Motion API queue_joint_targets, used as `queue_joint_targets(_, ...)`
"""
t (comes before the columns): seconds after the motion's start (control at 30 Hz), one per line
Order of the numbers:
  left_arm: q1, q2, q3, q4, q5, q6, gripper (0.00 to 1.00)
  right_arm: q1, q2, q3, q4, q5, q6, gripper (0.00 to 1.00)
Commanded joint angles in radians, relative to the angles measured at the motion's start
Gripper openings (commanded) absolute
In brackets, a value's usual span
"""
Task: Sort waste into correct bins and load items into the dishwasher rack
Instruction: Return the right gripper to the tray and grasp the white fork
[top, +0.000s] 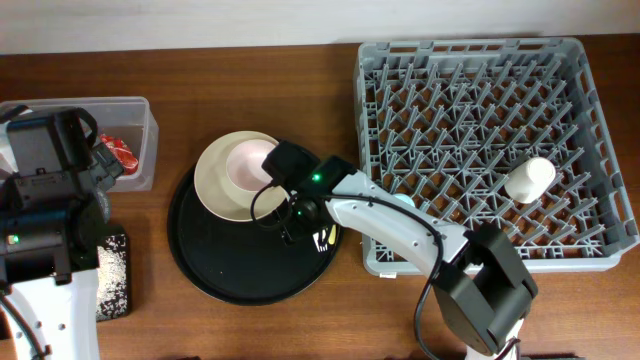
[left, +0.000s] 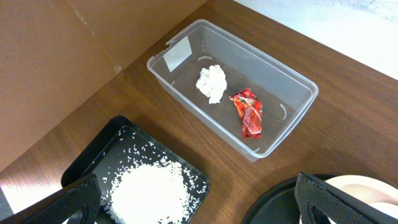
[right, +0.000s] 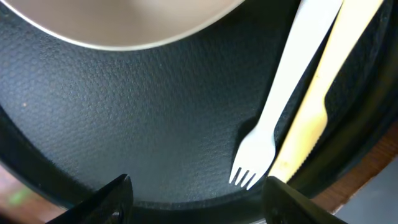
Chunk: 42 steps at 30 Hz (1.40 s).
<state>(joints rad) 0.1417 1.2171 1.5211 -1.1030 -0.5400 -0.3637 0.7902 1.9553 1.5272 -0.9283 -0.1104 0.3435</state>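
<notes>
Right wrist: white fork (right: 266, 127) beside yellow knife (right: 311, 115) on black tray (right: 124, 130), cream plate (right: 124, 18) near.

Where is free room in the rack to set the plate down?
The rack is bare across its back rows and middle, from the left wall to the white cup by the right wall. Its front-left corner is crowded: the right arm crosses it.

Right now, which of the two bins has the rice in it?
The shallow black bin: loose white rice is piled in it. The clear tub beside it holds only a crumpled white tissue and a red wrapper.
</notes>
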Motion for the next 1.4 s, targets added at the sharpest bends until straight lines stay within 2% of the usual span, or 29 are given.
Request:
queue_joint_targets(0.0,0.003,-0.006,0.008,0.002,-0.014,-0.014,0.99,0.008,-0.002,-0.063,0.050,0.025,0.013,0.70)
queue_joint_targets(0.43,0.003,-0.006,0.008,0.002,-0.014,-0.014,0.99,0.008,-0.002,-0.237,0.254,0.097,0.013,0.70)
queue_joint_targets(0.6,0.003,-0.006,0.008,0.002,-0.014,-0.014,0.99,0.008,-0.002,-0.245,0.256,0.101,0.014,0.69)
queue_joint_targets(0.83,0.003,-0.006,0.008,0.002,-0.014,-0.014,0.99,0.007,-0.002,-0.273,0.252,0.124,0.164,0.66)
queue_joint_targets(0.93,0.003,-0.006,0.008,0.002,-0.014,-0.014,0.99,0.007,-0.002,-0.273,0.253,0.123,0.175,0.65)
queue_joint_targets(1.03,0.003,-0.006,0.008,0.002,-0.014,-0.014,0.99,0.007,-0.002,-0.273,0.248,0.122,0.198,0.55)
queue_joint_targets(1.37,0.003,-0.006,0.008,0.002,-0.014,-0.014,0.99,0.007,-0.002,-0.273,0.223,0.119,0.243,0.44)
